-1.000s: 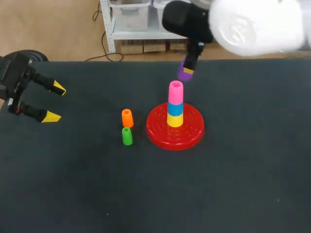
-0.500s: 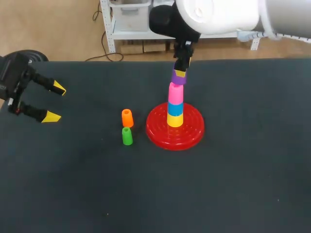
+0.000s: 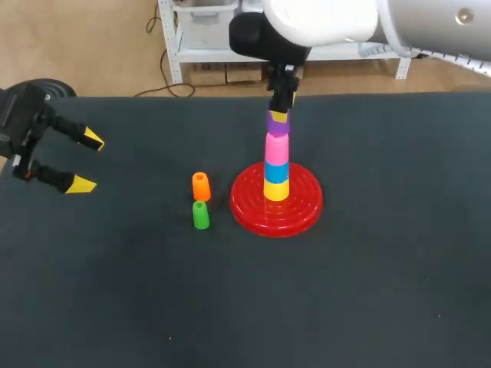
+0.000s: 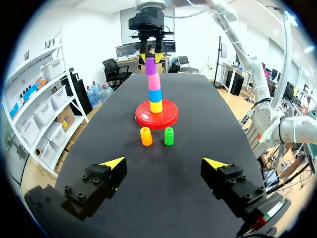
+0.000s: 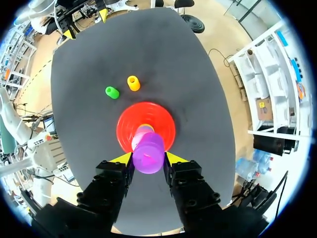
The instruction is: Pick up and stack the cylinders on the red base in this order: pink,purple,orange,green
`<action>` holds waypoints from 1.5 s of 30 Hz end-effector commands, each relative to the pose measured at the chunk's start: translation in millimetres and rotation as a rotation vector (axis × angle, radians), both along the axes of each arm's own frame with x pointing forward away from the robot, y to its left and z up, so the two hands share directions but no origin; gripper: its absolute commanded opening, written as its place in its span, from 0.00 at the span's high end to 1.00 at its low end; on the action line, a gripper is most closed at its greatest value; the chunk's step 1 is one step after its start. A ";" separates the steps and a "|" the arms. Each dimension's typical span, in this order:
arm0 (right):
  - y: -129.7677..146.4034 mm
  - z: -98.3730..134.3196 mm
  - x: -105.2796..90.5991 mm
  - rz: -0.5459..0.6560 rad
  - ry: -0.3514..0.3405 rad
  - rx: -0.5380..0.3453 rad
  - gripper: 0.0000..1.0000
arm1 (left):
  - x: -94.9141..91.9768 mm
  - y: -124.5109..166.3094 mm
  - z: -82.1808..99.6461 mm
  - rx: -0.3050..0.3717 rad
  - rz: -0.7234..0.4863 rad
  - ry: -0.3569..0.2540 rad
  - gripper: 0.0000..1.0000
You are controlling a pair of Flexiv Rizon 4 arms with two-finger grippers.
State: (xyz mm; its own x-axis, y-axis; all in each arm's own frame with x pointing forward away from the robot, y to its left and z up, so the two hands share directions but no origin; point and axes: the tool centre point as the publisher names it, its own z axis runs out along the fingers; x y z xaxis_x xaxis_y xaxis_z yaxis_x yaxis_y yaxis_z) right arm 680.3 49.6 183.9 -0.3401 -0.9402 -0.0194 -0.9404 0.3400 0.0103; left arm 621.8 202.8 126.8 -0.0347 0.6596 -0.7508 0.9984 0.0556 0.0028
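Dark worktop (image 3: 383, 291) carries the red base (image 3: 303, 211), with the pink cylinder (image 3: 276, 148) already stacked. My right end effector (image 5: 148, 158) grips the purple cylinder (image 3: 278, 126) just above pink. The orange cylinder (image 3: 201, 186) and green cylinder (image 3: 201, 215) lie near the base, not yet stacked. My left end effector (image 3: 83, 161) gapes wide, empty.

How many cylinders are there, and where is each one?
6: yellow, blue and pink stacked on the base; purple in the right claw, over pink; orange and green on the table beside the base.

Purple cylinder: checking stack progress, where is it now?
Head view, centre: purple plastic cylinder held in the right claw, directly over the pink plastic cylinder.
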 end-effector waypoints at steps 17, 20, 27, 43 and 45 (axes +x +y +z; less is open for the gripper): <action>-3.5 2.9 -9.6 -0.002 0.015 -0.003 1.00 | -0.3 0.8 -1.1 -0.003 -0.001 -0.004 0.00; -2.6 0.5 -8.9 0.000 0.018 -0.009 1.00 | -0.3 0.8 -1.1 -0.003 -0.001 -0.004 0.00; -2.8 -3.4 -10.0 0.000 0.031 -0.014 1.00 | -0.3 0.8 -1.1 -0.003 -0.001 -0.004 0.00; -3.9 -15.5 -5.9 0.007 0.070 -0.010 1.00 | -0.3 0.8 -1.1 -0.003 -0.001 -0.004 0.00; -3.6 -16.6 -5.6 0.009 0.075 -0.012 1.00 | -0.3 0.8 -1.1 -0.003 -0.001 -0.004 0.00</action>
